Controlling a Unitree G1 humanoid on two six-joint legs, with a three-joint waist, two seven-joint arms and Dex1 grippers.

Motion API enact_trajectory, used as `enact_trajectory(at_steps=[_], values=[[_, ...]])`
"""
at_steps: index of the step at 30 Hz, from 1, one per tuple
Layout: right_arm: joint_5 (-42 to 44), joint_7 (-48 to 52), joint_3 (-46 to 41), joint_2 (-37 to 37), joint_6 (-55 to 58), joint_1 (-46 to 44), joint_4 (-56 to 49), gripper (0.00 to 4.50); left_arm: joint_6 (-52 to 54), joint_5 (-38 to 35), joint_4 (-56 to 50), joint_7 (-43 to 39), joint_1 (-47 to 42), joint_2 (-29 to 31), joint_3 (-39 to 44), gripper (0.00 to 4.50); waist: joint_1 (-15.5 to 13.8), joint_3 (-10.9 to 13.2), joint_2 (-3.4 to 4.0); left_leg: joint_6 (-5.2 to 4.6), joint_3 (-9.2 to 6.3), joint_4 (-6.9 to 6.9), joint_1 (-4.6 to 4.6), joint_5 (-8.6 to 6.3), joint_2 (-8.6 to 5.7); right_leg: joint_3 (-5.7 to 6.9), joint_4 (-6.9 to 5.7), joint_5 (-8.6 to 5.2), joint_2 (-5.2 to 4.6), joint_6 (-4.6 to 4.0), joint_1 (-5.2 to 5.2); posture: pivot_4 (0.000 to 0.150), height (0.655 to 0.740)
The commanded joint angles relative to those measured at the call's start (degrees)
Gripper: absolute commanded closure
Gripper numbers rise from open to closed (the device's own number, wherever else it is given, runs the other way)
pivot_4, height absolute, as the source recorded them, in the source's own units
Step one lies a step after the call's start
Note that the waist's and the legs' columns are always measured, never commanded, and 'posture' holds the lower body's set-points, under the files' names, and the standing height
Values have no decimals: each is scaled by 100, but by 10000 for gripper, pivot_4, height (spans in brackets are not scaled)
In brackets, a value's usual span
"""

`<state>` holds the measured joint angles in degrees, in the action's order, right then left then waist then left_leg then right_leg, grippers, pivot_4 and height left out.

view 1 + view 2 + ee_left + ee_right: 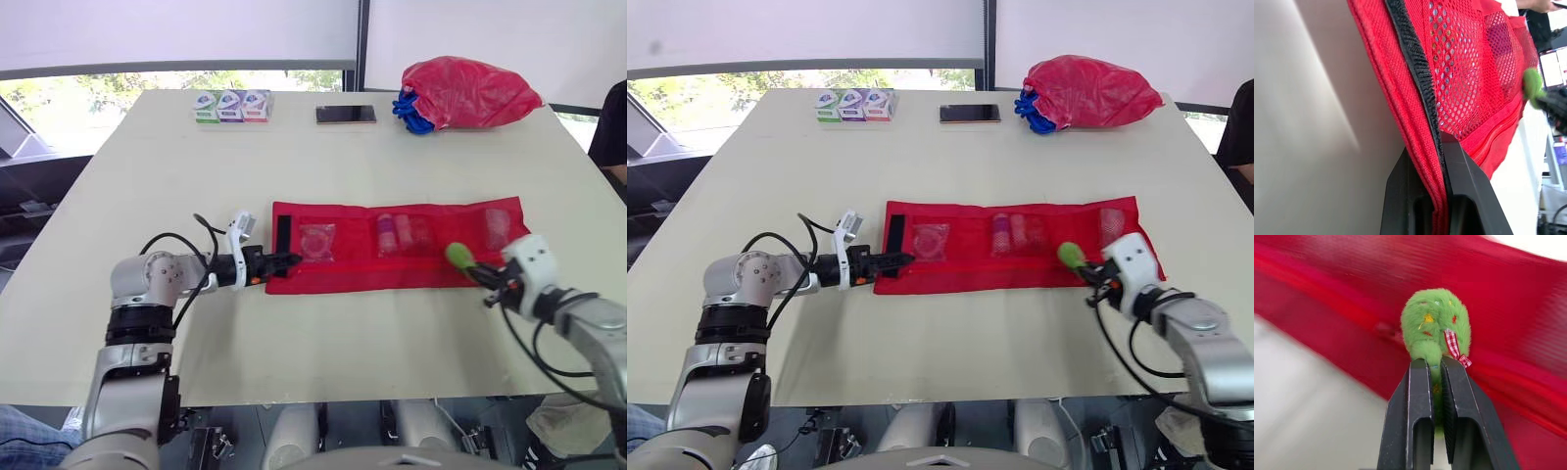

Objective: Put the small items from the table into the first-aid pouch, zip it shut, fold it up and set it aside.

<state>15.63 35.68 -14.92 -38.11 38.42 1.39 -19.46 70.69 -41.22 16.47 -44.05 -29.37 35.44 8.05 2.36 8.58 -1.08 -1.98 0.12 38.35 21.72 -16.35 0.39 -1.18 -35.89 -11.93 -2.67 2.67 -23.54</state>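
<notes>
One red first-aid pouch (392, 250) lay unrolled mid-table (147, 196); three mesh pockets looked filled. Left gripper (293, 261) was clamped on its near-left edge. Right gripper (476, 272) pinched one green plush charm (458, 257) at the near-right edge, the zip pull, drawing it along the zip. Zipping was under way; folding and setting aside remained. Far side: three small boxes (232, 106), one phone (345, 115), one red bag (468, 93).

One long red mesh first-aid pouch (392, 274) across the middle of the frame; three small printed boxes (232, 106) in a row, upper left; one flat dark phone (345, 115), top centre; one crumpled red plastic bag (470, 91), upper right; one fuzzy green plush toy (458, 257), lower right
</notes>
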Motion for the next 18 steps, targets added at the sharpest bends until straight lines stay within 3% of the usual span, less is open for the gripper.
enact_trajectory(at_steps=[1, 7, 16, 18], values=[[-269, -216, -566, -287, -364, 99, 405, 44822, -155, 304, 142, -12, 271, 330, 25, 45000, 3, 0, -1, 0, 2, -1, 0, 0, 0, -2, 0, 0, 0, 0, -1, 1500, 7400], [-535, -513, -890, -544, -615, 159, 927, 44822, -441, 465, 321, -136, 577, 721, 58, 45000, 18, 0, -2, 0, 17, -4, -6, 0, 6, -14, 0, -3, 8, -2, -2, 1500, 7400], [-136, -477, -1001, -395, -324, 231, 516, 44822, -1201, 779, 1103, -235, 335, 1194, -20, 45000, 5, -1, -1, 0, 23, -5, -11, 0, 18, -22, -1, -15, 13, 14, -3, 1500, 7400], [385, -372, -1285, -291, 35, 162, 305, 37133, -1137, 755, 1133, -288, 308, 1284, -74, 45000, 3, -2, 2, 0, 25, -5, -12, 0, 20, -23, -1, -15, 14, 13, -3, 1500, 7400]])
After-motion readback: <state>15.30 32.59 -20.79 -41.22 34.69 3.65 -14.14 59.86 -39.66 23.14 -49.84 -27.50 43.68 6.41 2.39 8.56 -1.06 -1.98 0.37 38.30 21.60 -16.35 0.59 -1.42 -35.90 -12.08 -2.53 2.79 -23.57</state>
